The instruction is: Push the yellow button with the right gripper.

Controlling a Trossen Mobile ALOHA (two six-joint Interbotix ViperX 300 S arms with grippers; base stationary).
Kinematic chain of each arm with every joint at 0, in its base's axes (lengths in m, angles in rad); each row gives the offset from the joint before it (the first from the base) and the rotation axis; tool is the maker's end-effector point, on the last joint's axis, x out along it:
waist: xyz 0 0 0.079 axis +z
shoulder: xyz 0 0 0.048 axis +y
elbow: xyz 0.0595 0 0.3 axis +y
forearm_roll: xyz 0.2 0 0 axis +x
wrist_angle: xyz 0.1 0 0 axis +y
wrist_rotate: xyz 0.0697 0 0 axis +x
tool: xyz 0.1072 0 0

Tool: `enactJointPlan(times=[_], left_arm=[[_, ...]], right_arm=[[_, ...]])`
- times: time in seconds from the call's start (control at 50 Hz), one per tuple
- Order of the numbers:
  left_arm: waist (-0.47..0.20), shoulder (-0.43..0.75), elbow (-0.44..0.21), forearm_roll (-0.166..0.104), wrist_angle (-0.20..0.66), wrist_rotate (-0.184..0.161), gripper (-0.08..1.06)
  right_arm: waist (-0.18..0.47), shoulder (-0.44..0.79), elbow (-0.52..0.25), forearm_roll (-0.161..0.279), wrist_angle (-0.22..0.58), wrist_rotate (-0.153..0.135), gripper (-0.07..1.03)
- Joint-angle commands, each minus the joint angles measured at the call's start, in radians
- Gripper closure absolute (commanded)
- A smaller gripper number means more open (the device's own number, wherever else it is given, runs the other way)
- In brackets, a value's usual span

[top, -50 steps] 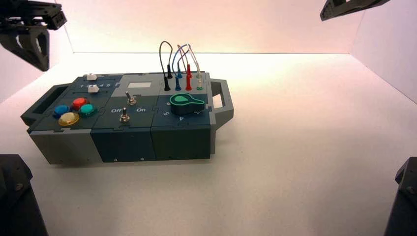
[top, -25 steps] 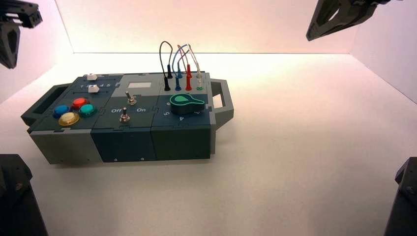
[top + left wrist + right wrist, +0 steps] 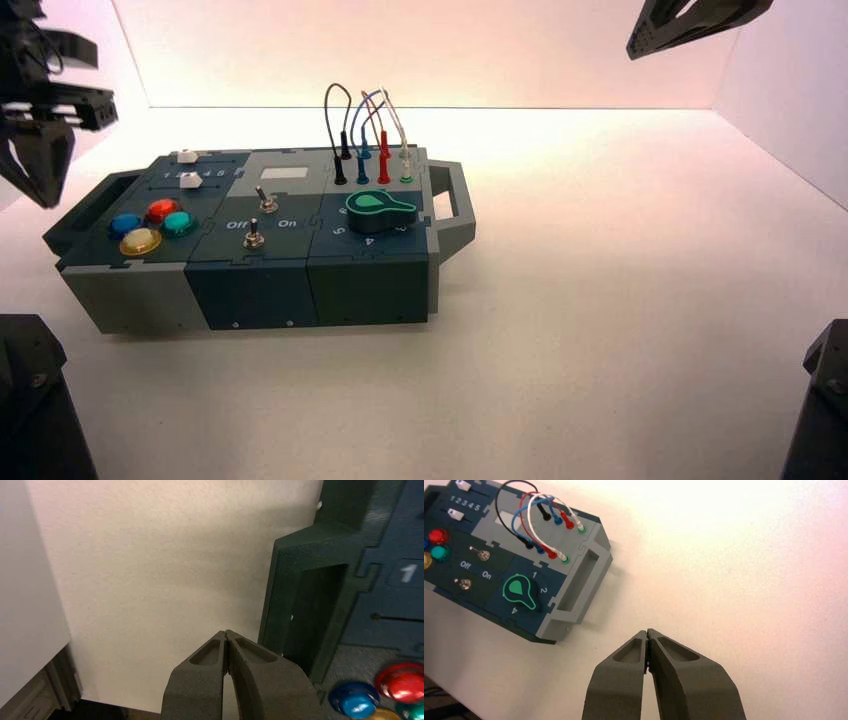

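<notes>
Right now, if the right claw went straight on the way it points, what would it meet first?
Probably the bare white table: the right claw, closed, points at empty surface beside the box's grey handle, far from the yellow button.

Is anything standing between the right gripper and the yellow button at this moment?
Nothing touches or covers the yellow button. The right gripper, shut, is up beyond the box's right end, so a straight path crosses the looped wires, green knob and toggle switches. The left gripper, shut, hangs beside the left handle.
</notes>
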Motion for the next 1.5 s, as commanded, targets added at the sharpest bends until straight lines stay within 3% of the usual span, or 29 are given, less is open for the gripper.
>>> enactJointPlan(times=[0.02,0.7,1.12,1.14,1.16,1.22,1.36,1.5], left_arm=[[-0.003,-0.003,-0.014,0.003,-0.012,-0.005,1.00],[-0.195,0.112,-0.051,-0.012,-0.025,-0.012,1.00],[-0.396,0.202,-0.138,-0.034,-0.011,-0.075,1.00],[-0.408,0.207,-0.141,-0.037,-0.009,-0.078,1.00],[-0.463,0.222,-0.161,-0.041,-0.008,-0.097,1.00],[-0.489,0.229,-0.173,-0.043,-0.003,-0.104,1.00],[-0.535,0.245,-0.198,-0.052,0.008,-0.110,1.00],[-0.591,0.249,-0.221,-0.080,0.023,-0.112,1.00]], right_arm=[[0.002,-0.002,-0.021,0.002,-0.009,-0.002,0.98],[0.005,0.011,-0.025,0.006,0.048,-0.002,0.98],[0.067,0.003,-0.035,0.026,0.104,-0.002,0.98],[0.067,0.003,-0.035,0.028,0.110,-0.002,0.98],[0.066,-0.003,-0.034,0.028,0.127,-0.002,0.98],[0.067,-0.006,-0.034,0.029,0.135,-0.002,0.98],[0.067,-0.025,-0.035,0.037,0.153,-0.002,0.98],[0.067,-0.046,-0.037,0.041,0.169,-0.002,0.98]])
